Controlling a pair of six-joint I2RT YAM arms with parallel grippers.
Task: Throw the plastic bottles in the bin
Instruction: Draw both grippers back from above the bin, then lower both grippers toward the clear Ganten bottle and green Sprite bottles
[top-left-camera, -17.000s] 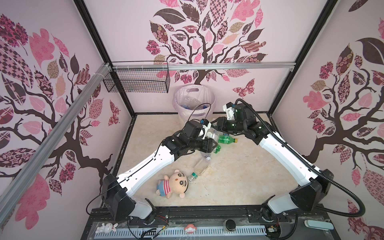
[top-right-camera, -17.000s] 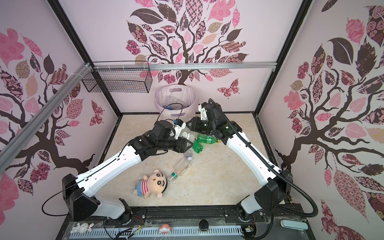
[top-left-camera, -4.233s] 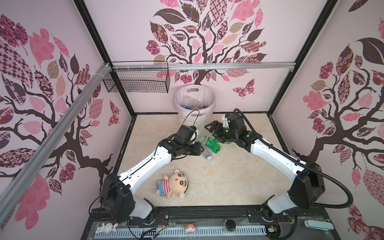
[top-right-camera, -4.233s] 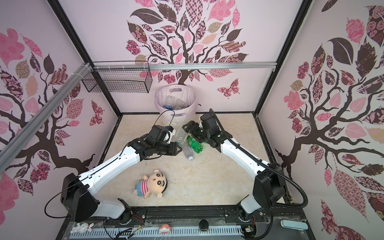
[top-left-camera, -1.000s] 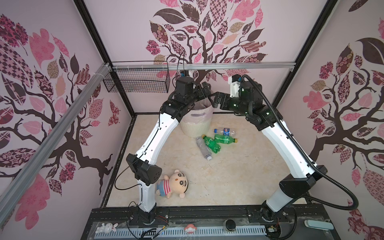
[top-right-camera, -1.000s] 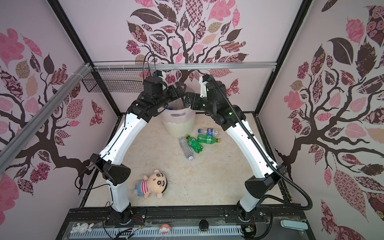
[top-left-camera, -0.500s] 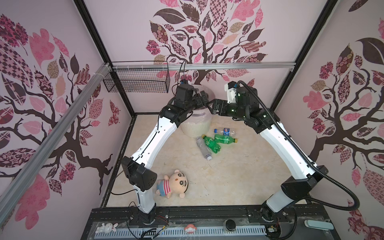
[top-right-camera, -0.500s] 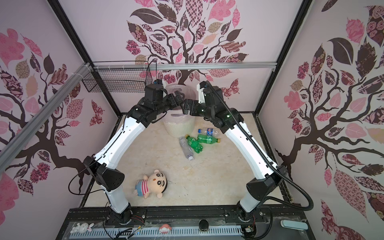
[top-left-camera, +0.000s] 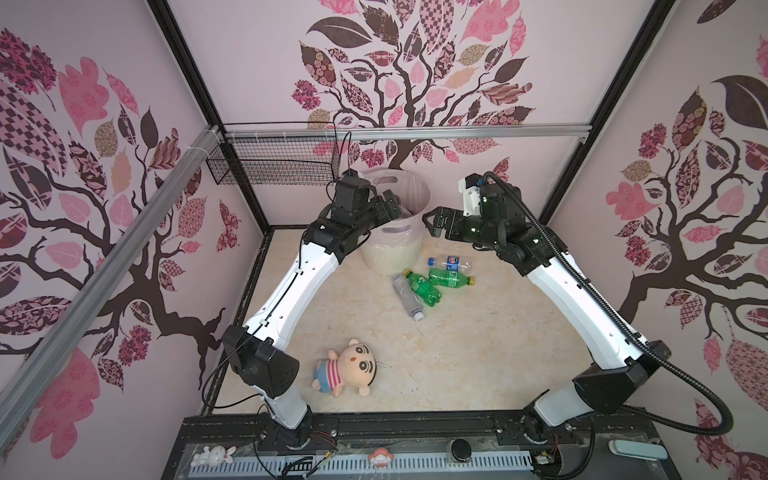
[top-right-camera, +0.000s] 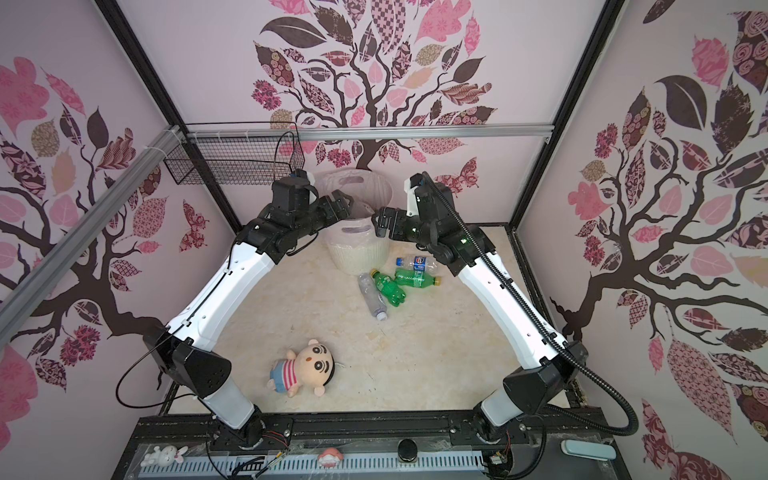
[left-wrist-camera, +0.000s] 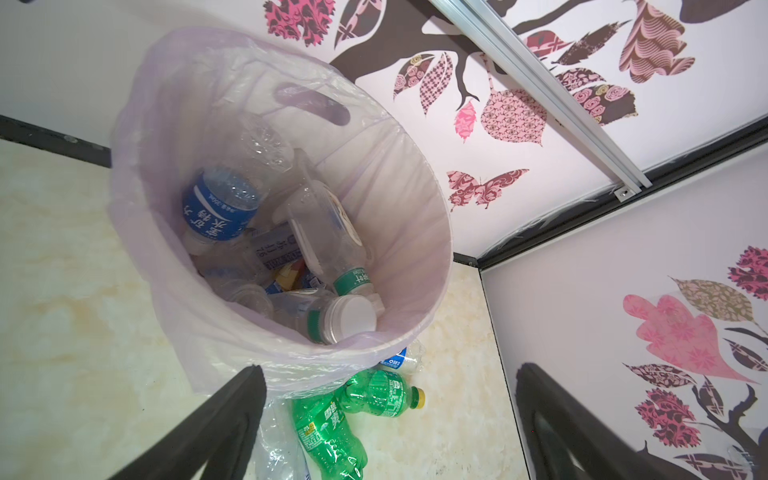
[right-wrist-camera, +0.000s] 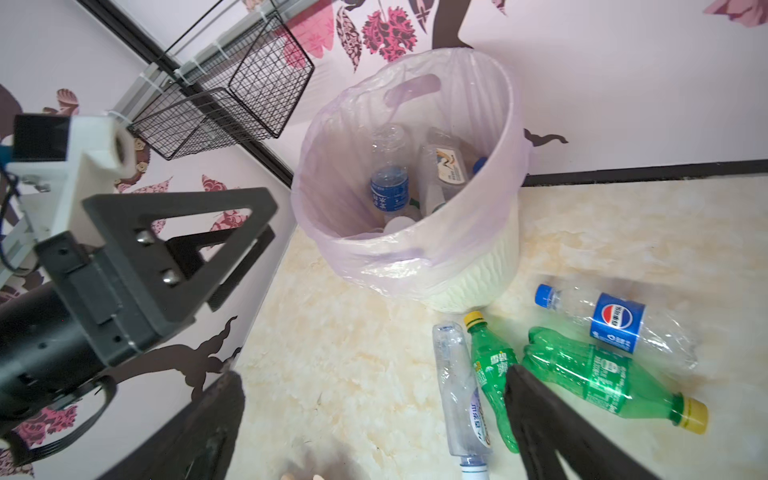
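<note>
Bin (top-left-camera: 392, 258), cream, ribbed and pink-bagged, holds clear bottles (left-wrist-camera: 220, 210), one with a blue Chinese label. Above the bin the left gripper (top-right-camera: 343, 201) gapes empty, as does the right gripper (top-left-camera: 431, 224) beside it. Just beside the bin lie two green bottles (top-left-camera: 451, 277), a Pepsi bottle (top-left-camera: 454, 262) and a crushed clear bottle (top-left-camera: 407, 297).

Records pink tree-decal walls (top-left-camera: 457, 62) beyond left claw (top-left-camera: 395, 204), black wire basket (top-left-camera: 282, 166) mounted near it, cream marbled floor (top-left-camera: 478, 353) below.

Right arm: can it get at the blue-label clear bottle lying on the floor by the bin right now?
Probably yes. The right gripper hangs by the bin, jaws open and empty, and the blue-label bottle lies uncovered below it. A green bottle lies close alongside, so clearance looks tight.
</note>
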